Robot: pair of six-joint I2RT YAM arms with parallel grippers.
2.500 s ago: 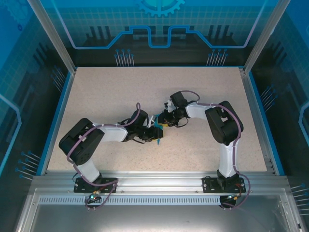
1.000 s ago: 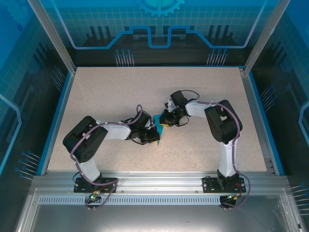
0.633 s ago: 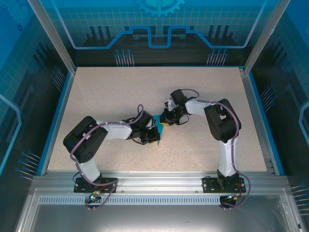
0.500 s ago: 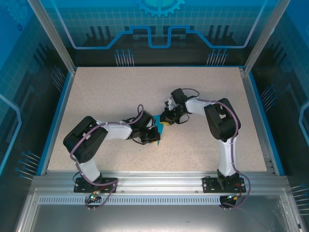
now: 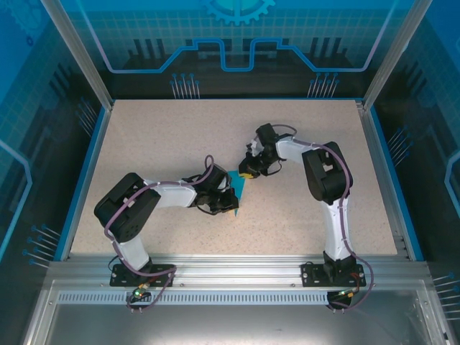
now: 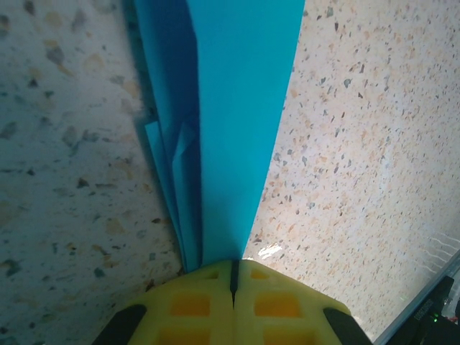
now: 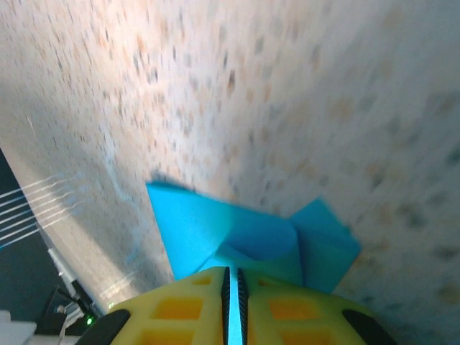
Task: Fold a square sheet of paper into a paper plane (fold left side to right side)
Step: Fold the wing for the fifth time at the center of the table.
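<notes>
Speckled worktop [image 5: 158,144], blue-walled enclosure. Folded cyan paper sheet [image 5: 237,188] at centre, betw. both arms. L fingers [image 6: 239,277] clamped tight on its narrow end. R fingers [image 7: 241,282] part open around opp. end, paper edge in slit.

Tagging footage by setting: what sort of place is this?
Probably a robot test cell: a speckled table fenced by blue printed panels on aluminium posts, with the left arm and right arm bolted at its near edge.
</notes>
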